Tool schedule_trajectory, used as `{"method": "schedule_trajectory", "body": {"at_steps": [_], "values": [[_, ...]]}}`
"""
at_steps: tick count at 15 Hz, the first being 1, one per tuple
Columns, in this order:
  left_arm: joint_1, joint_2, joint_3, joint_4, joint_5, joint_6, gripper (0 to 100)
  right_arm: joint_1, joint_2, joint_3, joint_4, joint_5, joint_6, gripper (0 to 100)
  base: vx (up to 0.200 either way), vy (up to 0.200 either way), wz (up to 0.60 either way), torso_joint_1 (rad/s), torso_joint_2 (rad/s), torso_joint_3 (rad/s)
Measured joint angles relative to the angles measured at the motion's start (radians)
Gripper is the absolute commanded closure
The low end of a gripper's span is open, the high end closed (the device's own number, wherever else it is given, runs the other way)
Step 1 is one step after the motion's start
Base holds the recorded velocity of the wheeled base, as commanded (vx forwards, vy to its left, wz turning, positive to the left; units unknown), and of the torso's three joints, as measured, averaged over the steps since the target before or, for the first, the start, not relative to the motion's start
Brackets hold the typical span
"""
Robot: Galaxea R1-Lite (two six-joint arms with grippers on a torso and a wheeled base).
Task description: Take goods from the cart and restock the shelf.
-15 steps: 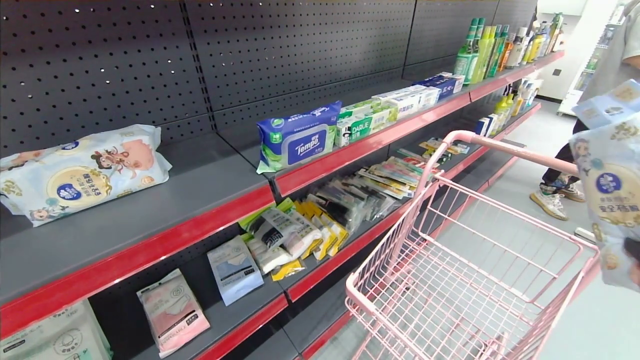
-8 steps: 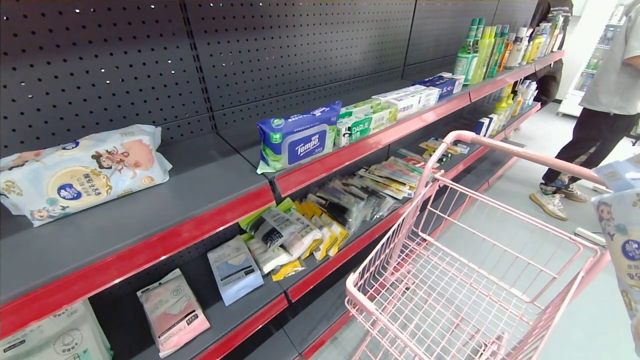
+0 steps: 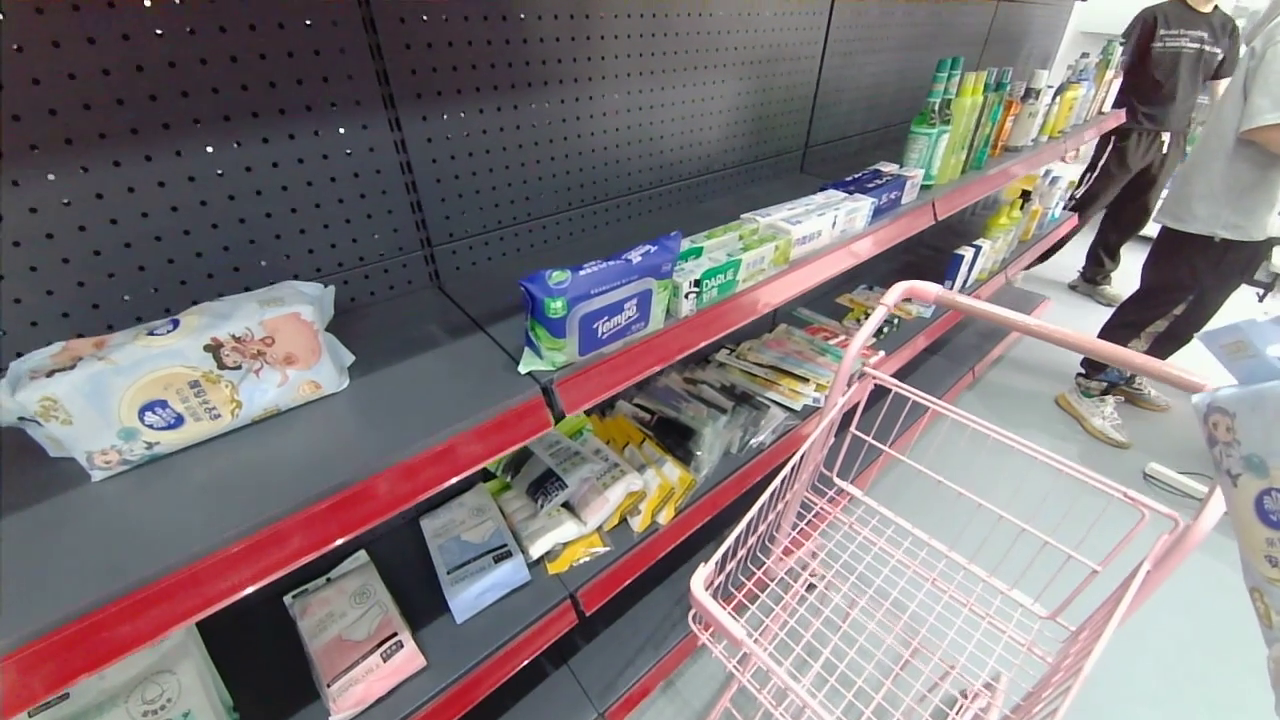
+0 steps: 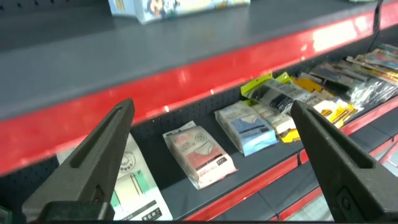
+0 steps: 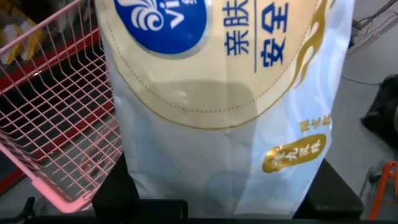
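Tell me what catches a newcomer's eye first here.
The pink cart stands before the red-edged shelf. A large pale wipes pack sits in the right gripper beside the cart, and a matching pack lies on the shelf's left part.

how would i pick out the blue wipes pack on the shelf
Start at the upper shelf with the red front edge, in the bay just right of the upright divider. The blue pack stands at that bay's left end, beside a row of green-and-white boxes. It is the only soft blue pouch there, with a white label on its front.
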Motion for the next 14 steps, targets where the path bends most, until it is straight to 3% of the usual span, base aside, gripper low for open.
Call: {"method": "schedule_trajectory", "body": {"at_steps": [14], "values": [[0.000,0.000,0.000,0.000,0.000,0.000,0,0.039,0.059,-0.007,-0.010,0.033,-0.031,100,0.000,0.000,0.00,0.180,-0.41,-0.232]]}}
